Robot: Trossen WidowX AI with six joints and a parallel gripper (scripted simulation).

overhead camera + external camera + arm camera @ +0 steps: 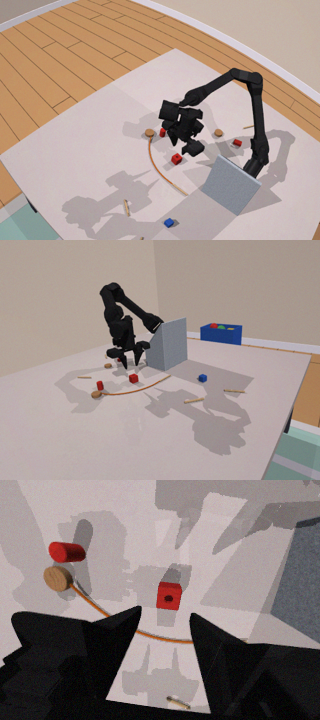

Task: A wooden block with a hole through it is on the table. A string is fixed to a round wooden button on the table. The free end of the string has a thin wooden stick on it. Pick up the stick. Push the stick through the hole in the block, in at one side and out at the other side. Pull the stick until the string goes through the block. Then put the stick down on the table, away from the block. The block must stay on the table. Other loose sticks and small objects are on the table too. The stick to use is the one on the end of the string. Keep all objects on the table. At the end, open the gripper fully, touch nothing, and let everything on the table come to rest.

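One red block point(176, 159) point(133, 378) point(169, 596) — near the pincer point(178, 149) point(131, 367) point(165, 613)

A black jointed arm point(257, 111) point(134, 304) rises, bends at a high elbow and reaches down to its gripper point(178, 149) point(131, 367) point(166, 611), whose two tapered fingers point downward, parted, with nothing between them.

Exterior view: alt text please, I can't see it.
The open end effector hangs empty above the table. In front lie a red block and an orange string running from a button to a stick.
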